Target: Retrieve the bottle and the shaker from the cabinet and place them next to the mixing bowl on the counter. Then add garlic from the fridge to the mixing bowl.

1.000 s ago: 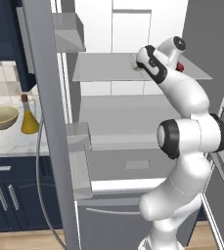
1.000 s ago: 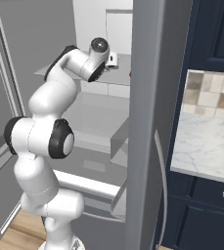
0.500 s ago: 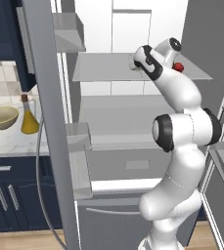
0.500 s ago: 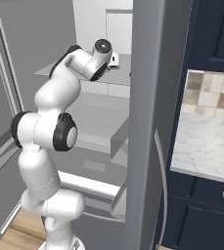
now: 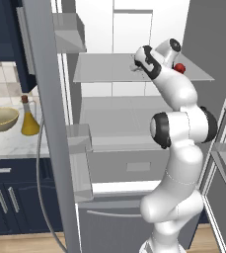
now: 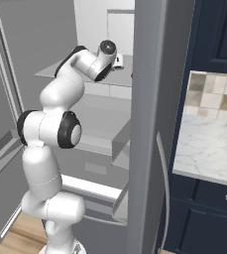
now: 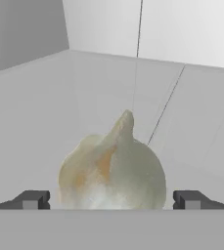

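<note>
In the hand view the garlic, a whitish lumpy bulb with an orange tinge, sits on the fridge's white shelf between my two fingertips. My gripper is open, one tip on each side of the bulb and not touching it. From the base views the gripper reaches over the fridge's upper shelf. On the counter at the left, the yellow bottle stands right beside the mixing bowl. The shaker is out of view. The navy cabinet hangs above them.
The open fridge door with its bins stands between the arm and the counter. A small red item lies on the same shelf to the right of the hand. The other door swings open on the far side.
The arm has shifted slightly along the upper shelf, with its elbow drawn a little to the left. The jaws stay open.
</note>
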